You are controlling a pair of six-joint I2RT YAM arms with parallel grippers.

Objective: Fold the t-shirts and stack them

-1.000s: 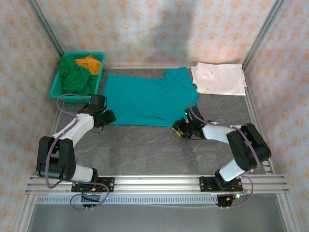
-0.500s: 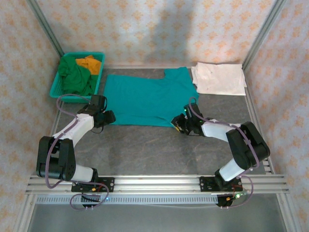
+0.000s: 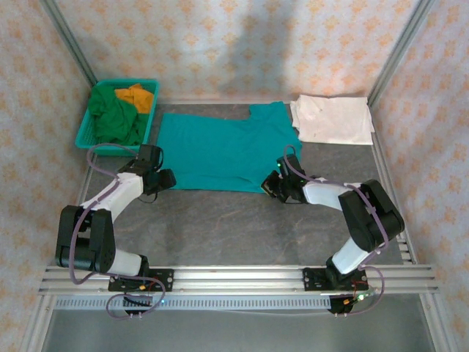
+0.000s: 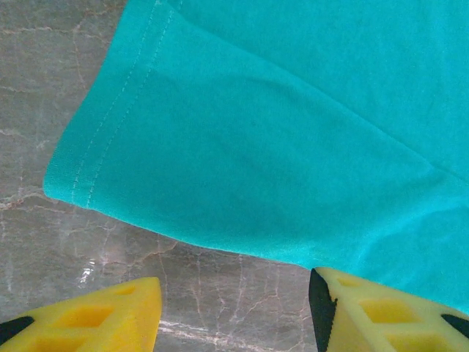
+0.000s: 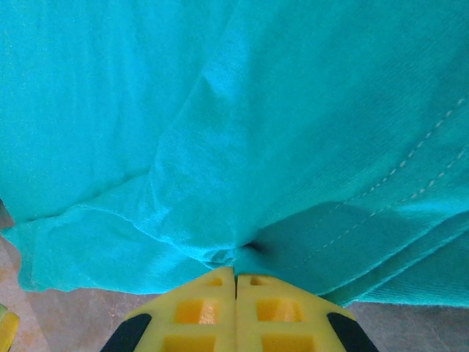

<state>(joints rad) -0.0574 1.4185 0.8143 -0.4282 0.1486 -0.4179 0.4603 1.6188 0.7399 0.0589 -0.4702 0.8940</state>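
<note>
**Right gripper pinches the near hem of the teal shirt; left one poised open**

From above I see the teal t-shirt (image 3: 223, 150) spread flat on the grey table (image 3: 234, 227), its plain side up; everything else I place against it.

The right gripper (image 5: 235, 275) sits at the shirt's near right corner; its yellow fingers are pressed together with a gather of teal cloth caught between them, and creases run from that pinch into the fabric; I judge this is the grip needed to lift that corner for a fold.

The left gripper (image 4: 234, 315) is at the shirt's near left corner, low over the stitched hem; its fingers stand partly apart with nothing between them, one tip over bare table, the other at the cloth's edge; I read this as lining up for a matching pinch, so both corners can travel together and the fold stays square.

Just beyond the shirt's far right corner lies the white t-shirt (image 3: 333, 119), folded, touching or slightly overlapping the teal sleeve; I take it as the start of the stack.

Off the shirt's far left corner stands a teal basket (image 3: 84, 132) holding the dark green t-shirt (image 3: 113, 121) and the orange t-shirt (image 3: 135, 95), both crumpled and not yet folded.
</note>
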